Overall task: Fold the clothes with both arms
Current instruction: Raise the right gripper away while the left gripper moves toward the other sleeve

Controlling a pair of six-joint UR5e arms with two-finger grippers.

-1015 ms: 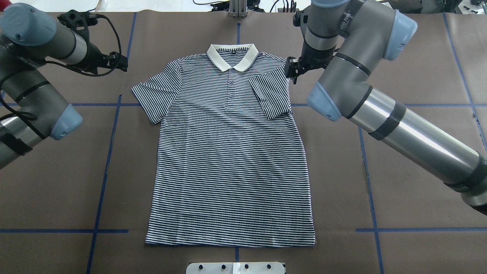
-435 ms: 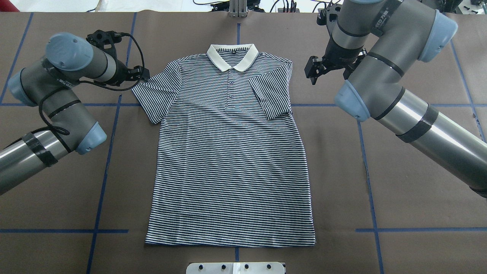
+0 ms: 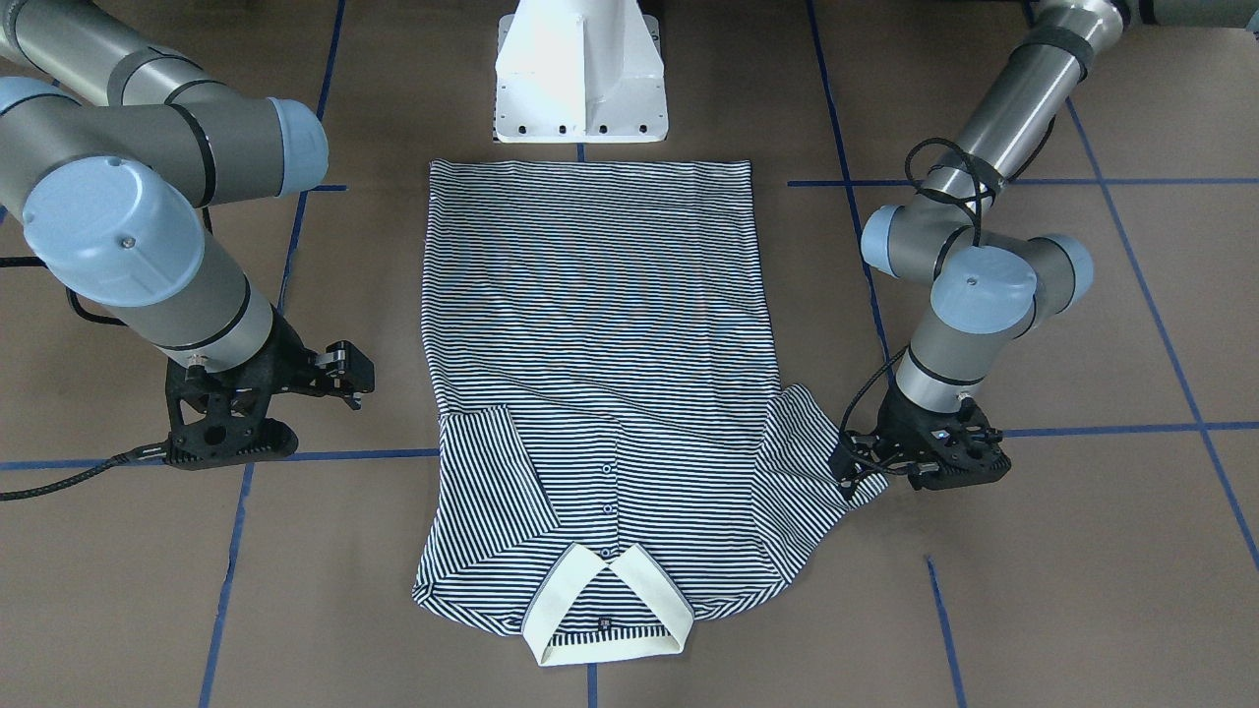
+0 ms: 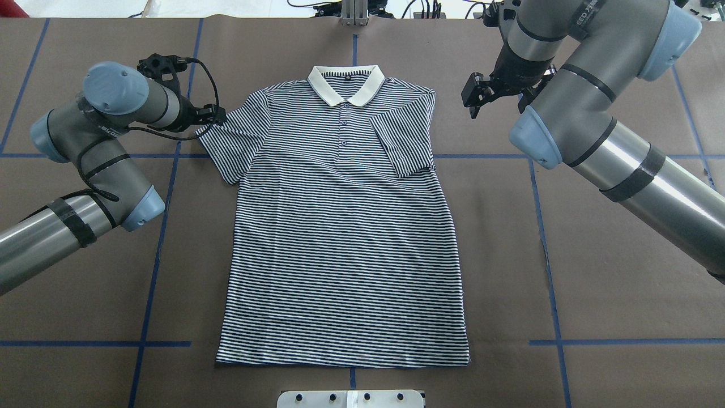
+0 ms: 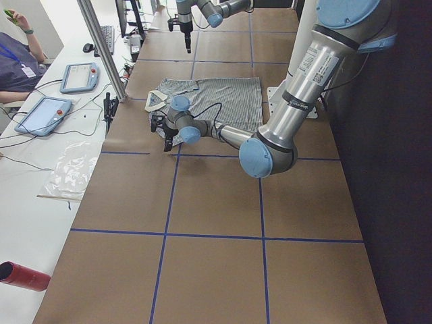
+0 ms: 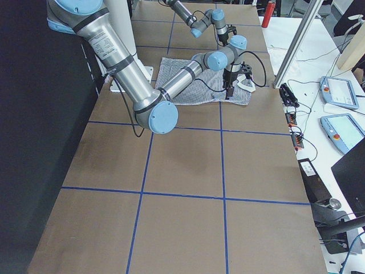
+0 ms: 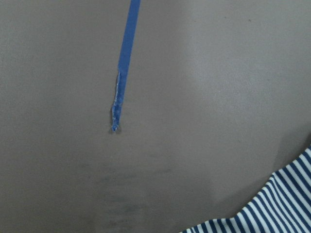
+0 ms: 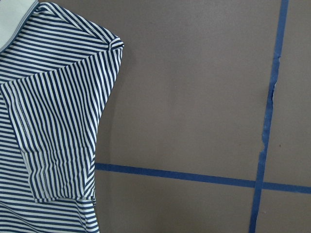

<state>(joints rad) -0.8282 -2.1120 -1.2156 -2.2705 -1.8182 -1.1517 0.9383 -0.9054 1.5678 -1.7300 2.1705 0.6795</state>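
The shirt (image 4: 340, 226) lies flat and front up in the middle of the table (image 4: 623, 272). Its hem is toward the white pedestal (image 3: 580, 69) at the robot's edge and its cream collar toward the far edge. Blue tape lines (image 4: 153, 249) cross the brown cover around it. The left gripper (image 4: 210, 115) sits low at the tip of the spread-out sleeve (I can't tell how its fingers stand). The right gripper (image 4: 473, 97) hangs beside the other shoulder, clear of the cloth, fingers apart and empty. That sleeve is folded in over the chest, and the placket is buttoned.
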